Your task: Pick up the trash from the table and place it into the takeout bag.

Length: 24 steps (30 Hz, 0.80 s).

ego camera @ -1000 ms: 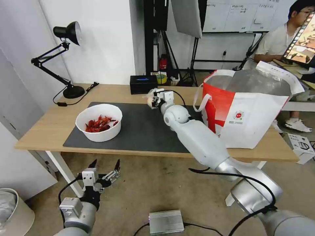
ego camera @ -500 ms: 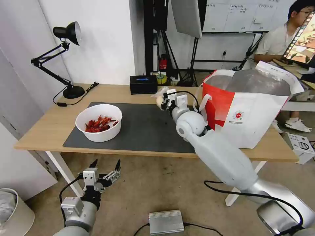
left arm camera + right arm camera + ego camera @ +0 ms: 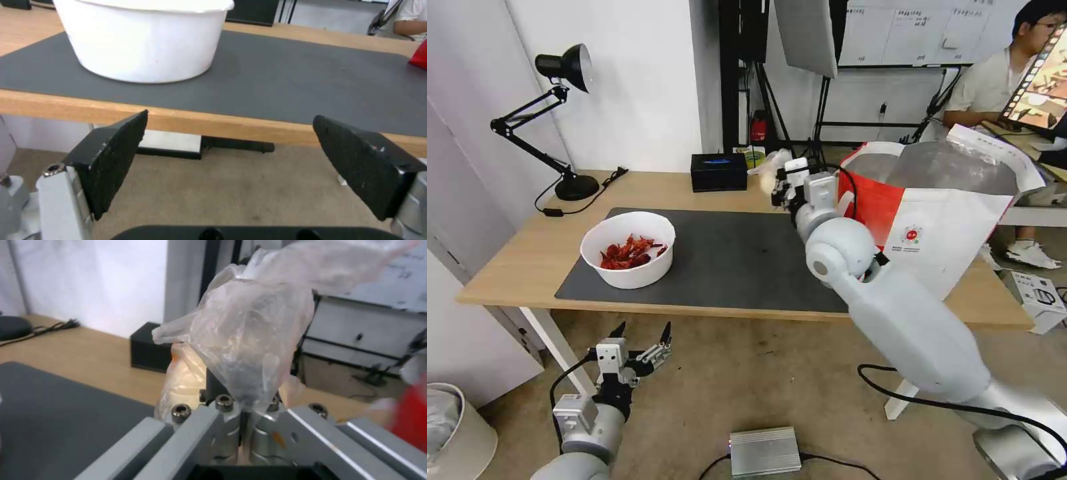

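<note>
My right gripper (image 3: 780, 183) is shut on a small clear bag (image 3: 770, 168) with a whitish lump, held in the air above the table's back edge, just left of the takeout bag (image 3: 934, 220). The right wrist view shows the clear bag (image 3: 253, 330) pinched between the shut jaws. The red-and-white takeout bag stands open on the table's right end. A white round bowl (image 3: 628, 249) of red shells sits on the left of the dark grey mat (image 3: 727, 260). My left gripper (image 3: 640, 340) hangs open in front of the table's front edge, facing the white bowl (image 3: 142, 36).
A black rectangular box (image 3: 718, 171) sits at the table's back edge beside the held bag. A black desk lamp (image 3: 554, 107) stands at the back left. A silver box (image 3: 765, 451) lies on the floor. A bin (image 3: 454, 427) stands at lower left.
My right arm has carried the clear bag up and to the right, from over the mat's back edge to beside the takeout bag's rim. The left arm has stayed put.
</note>
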{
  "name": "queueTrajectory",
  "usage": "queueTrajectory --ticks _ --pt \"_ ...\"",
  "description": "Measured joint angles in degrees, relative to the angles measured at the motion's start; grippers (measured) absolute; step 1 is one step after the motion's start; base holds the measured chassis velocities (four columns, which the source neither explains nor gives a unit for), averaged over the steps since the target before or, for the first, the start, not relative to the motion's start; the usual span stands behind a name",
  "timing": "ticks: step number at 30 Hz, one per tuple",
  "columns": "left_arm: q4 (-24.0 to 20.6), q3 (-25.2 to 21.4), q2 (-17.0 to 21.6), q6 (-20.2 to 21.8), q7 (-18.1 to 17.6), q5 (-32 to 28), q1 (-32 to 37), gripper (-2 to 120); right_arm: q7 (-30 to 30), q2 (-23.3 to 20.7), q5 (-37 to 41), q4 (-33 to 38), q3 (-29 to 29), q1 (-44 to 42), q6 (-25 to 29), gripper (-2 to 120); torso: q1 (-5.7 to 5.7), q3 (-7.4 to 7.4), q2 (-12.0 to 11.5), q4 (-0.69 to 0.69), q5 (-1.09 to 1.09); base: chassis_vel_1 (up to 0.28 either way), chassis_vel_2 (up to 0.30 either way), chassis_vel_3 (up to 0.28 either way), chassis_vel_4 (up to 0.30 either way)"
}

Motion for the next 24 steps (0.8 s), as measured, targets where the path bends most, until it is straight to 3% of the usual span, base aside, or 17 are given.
queueTrajectory --ticks 6,9,12,17,24 --pt "0.0 0.3 -0.5 0.0 0.0 0.5 0.1 100 0.5 -3.8 -2.5 3.5 3.9 -2.0 0.8 0 0.00 0.00 0.0 0.00 0.00 0.000 0.000 0.000 0.000" --pt "0.0 0.5 -0.6 0.0 0.0 0.7 0.1 100 -0.8 -5.3 -5.2 3.8 5.8 -3.3 3.9 0 0.00 0.00 0.0 -0.01 0.00 0.000 0.000 0.000 0.000" --pt "0.0 0.9 -0.8 0.1 0.0 1.2 0.3 100 -2.9 -7.1 -9.7 3.2 8.6 -6.2 10.7 0 0.00 0.00 0.0 -0.02 0.01 0.000 0.000 0.000 0.000" --pt "0.0 1.2 -0.8 0.1 0.0 1.4 0.4 100 -2.9 -8.0 -14.9 2.1 10.8 -8.4 15.2 0 0.00 0.01 0.0 0.00 0.01 0.000 0.000 0.000 0.000" --pt "-0.2 1.5 -0.8 0.1 0.0 1.6 0.7 100 -1.2 -9.4 -15.4 2.3 13.8 -10.8 15.3 0 0.00 0.01 0.0 -0.01 0.01 0.000 0.000 0.000 0.000"
